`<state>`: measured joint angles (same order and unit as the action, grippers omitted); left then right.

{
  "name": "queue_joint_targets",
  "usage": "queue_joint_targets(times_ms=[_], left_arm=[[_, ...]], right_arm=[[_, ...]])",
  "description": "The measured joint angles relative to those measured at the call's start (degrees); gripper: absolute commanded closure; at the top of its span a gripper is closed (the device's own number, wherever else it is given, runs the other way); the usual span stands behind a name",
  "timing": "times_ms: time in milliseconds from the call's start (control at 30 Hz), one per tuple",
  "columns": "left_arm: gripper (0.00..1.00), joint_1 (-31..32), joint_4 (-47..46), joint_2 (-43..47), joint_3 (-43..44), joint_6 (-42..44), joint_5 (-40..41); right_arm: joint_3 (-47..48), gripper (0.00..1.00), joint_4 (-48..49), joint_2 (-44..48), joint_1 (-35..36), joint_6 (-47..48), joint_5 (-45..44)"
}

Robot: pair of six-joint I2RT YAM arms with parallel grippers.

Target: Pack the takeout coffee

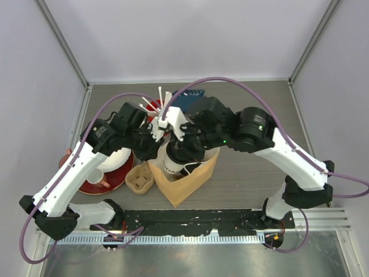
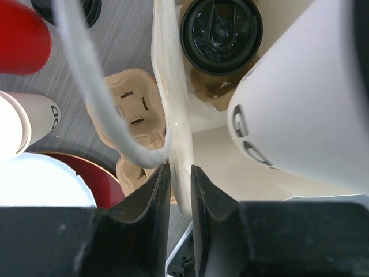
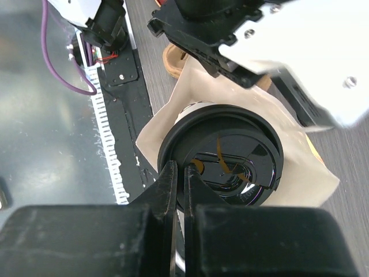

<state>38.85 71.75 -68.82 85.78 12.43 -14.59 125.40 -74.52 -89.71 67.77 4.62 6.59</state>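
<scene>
The right hand (image 3: 180,173) has its two fingers drawn together on the rim of the round black plastic sip lid of a small cream-white paper cup (image 3: 222,156), pinching the lid's edge between them. The cup hangs roughly upright. Its lid faces up toward the wrist, its base points down, and its long axis runs close to vertical. It sits in the open mouth of the tan paper bag (image 1: 193,183), which stands on the grey wood-grain counter (image 1: 248,173) between the two arms. The left wrist view shows the cup's pale side with dark lettering just inside the bag's wall.

Deeper in the bag stands a second cream cup with a black lid (image 2: 222,29), also lid up, seated in a piece of brown moulded cardboard.

The left hand (image 2: 180,173) straddles the bag's near wall, one black finger on each side with only a narrow gap. I cannot tell whether the fingers press the paper or merely flank it.

Just outside the bag lies a tan moulded-pulp cup carrier (image 1: 140,178).
</scene>
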Motion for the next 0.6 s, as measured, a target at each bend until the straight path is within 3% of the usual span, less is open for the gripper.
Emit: queue_joint_targets(times_ms=[133, 267, 600], left_arm=[[1.0, -0.42, -0.26, 0.42, -0.96, -0.28, -1.46], [1.0, -0.76, -1.2, 0.85, -2.16, -0.61, -3.5], [1.0, -1.81, -2.95, 1.14, -3.23, -2.82, -8.28]], right_arm=[[0.02, 0.99, 0.46, -3.37, 0.57, 2.78, 1.14], [-4.37, 0.99, 3.32, -2.82, 0.68, 5.44, 3.56], [-26.73, 0.99, 15.34, 3.15, 0.74, 13.07, 12.35]])
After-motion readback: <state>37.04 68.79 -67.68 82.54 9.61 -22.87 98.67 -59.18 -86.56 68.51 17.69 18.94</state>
